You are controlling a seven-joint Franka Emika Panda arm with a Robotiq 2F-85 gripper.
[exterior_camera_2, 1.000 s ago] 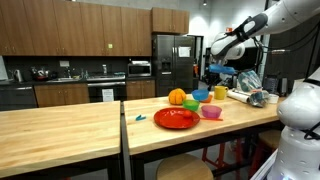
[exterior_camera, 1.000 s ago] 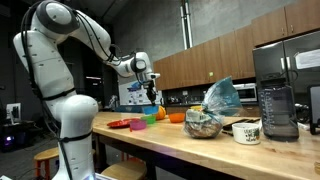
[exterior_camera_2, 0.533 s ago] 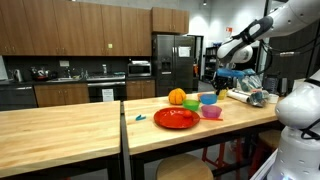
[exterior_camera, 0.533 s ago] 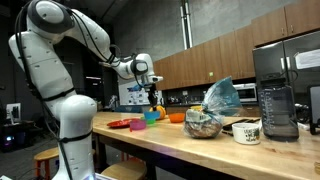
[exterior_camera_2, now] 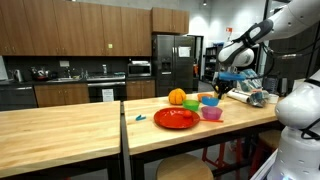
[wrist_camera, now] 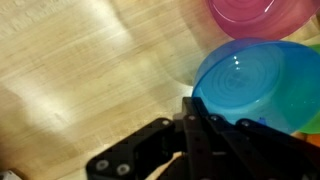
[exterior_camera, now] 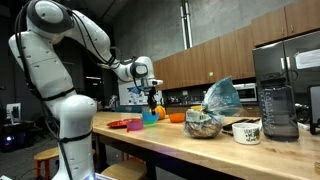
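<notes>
My gripper (wrist_camera: 192, 104) comes in from the bottom of the wrist view. Its black fingers are pressed together with no gap between them. The tips lie at the near rim of a blue bowl (wrist_camera: 250, 85). A pink bowl (wrist_camera: 262, 14) lies beyond it and a green bowl (wrist_camera: 313, 118) shows at the right edge. In both exterior views the gripper (exterior_camera_2: 222, 87) (exterior_camera: 152, 96) hangs low over the cluster of bowls, with the blue bowl (exterior_camera_2: 208, 98) just below it.
A red plate (exterior_camera_2: 175, 118), an orange bowl (exterior_camera_2: 177, 97), a green bowl (exterior_camera_2: 192, 105), a pink bowl (exterior_camera_2: 211, 112) and a yellow cup (exterior_camera_2: 220, 93) stand on the wooden counter (exterior_camera_2: 60, 125). A plastic bag (exterior_camera: 222, 97), a mug (exterior_camera: 246, 131) and a blender (exterior_camera: 277, 105) stand farther along.
The gripper has come down and shifted slightly sideways toward the bowls. The blue bowl has come down with it; the other bowls and plate have not visibly moved.
</notes>
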